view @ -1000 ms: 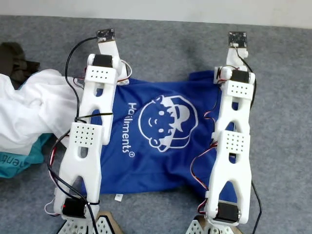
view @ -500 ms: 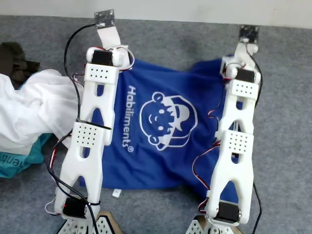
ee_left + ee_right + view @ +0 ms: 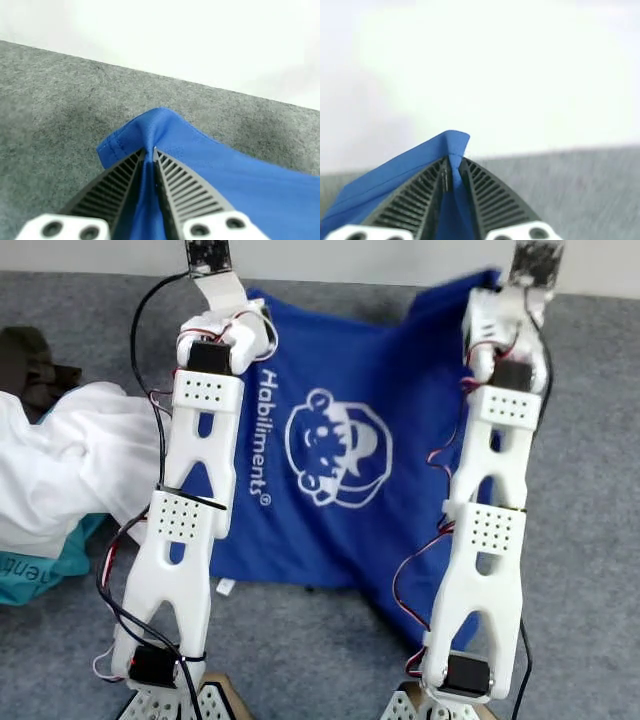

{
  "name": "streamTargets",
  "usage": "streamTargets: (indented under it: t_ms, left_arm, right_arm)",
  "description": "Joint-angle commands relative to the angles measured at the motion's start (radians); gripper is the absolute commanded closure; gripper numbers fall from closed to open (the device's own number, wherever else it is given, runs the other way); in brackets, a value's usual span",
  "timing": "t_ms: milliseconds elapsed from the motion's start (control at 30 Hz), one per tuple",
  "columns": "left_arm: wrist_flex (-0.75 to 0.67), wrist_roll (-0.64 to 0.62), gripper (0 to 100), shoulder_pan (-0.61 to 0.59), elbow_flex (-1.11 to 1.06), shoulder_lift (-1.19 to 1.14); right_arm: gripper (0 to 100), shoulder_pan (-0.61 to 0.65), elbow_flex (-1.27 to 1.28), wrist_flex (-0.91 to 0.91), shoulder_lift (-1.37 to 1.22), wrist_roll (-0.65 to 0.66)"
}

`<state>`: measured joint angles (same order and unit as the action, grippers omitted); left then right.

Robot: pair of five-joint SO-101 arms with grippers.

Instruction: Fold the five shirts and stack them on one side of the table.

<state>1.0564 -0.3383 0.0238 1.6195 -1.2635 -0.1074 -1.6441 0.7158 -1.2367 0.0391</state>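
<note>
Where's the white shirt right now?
In the high view, the white shirt lies bunched at the picture's left edge, partly over a teal garment and just left of the spread blue shirt.

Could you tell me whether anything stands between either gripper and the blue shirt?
Nothing does: the left gripper and the right gripper are each shut on a corner of the blue shirt.

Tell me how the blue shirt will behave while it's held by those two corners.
Probably floppy: the blue shirt puckers where the left gripper and right gripper pinch it. Likely light, since two small corner pinches hold it. Its lower hem lies skewed on the grey table, so it may drag and bunch rather than slide flat.
</note>
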Motion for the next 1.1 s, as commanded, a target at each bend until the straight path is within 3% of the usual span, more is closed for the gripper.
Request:
streamTargets:
  t_ms: [0, 167, 333, 667, 900, 1067]
  left_arm:
    - [-0.029, -0.003, 99, -0.008, 0.048, 0.088]
    - [0.077, -0.003, 99, -0.005, 0.048, 0.170]
    - [0.285, -0.002, 99, 0.001, 0.048, 0.272]
    - [0.695, 0.003, 99, 0.087, 0.047, 0.364]
    - [0.715, 0.003, 99, 0.016, 0.047, 0.364]
    - [0.715, 0.003, 99, -0.035, 0.045, 0.371]
  right_arm:
    - [99.4, 0.007, -0.122, -0.028, 0.133, -0.011]
    - [99.4, 0.008, -0.122, 0.045, 0.197, -0.012]
    - [99.4, 0.036, -0.124, 0.252, 0.297, -0.094]
    - [99.4, 0.094, -0.124, 0.725, 0.519, -0.097]
    - [99.4, 0.088, -0.124, 1.043, 0.591, -0.095]
    - [99.4, 0.079, -0.122, 1.050, 0.591, -0.095]
